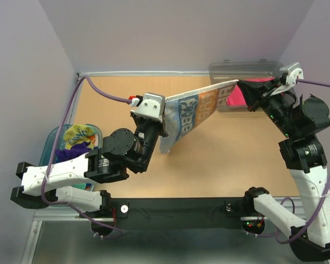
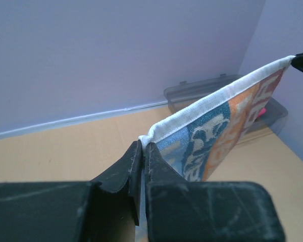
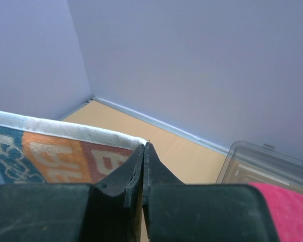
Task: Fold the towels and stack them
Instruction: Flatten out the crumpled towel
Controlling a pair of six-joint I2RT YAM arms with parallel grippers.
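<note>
Slipping is the main danger here, in my judgement. The striped terry-cloth towel in blue, orange and pink bands with big pale letters hangs in the air over the middle of the light wooden worktop, stretched by its white hemmed top edge between two pinches, and each pinch takes only a sliver of corner. The left gripper is clamped on one top corner, its black jaws pressed together with cloth between them. The right gripper is clamped on the other, up toward the worktop's far right corner. If the arms draw further apart, the hem could pull out of one pinch and the cloth would swing down; if they lower unevenly, the sheet could land creased or skewed. The right arm also works just beside the clear grey plastic bin at that far right corner, where a magenta pink towel lies, and it could snag either. The striped cloth looks soft and limp, a flat rectangle with a smooth woven border. The bin is hard, glossy and box-shaped with rounded corners. At the worktop's left edge sits a blue-rimmed oval tub holding a crumpled yellow towel and a purple towel.
</note>
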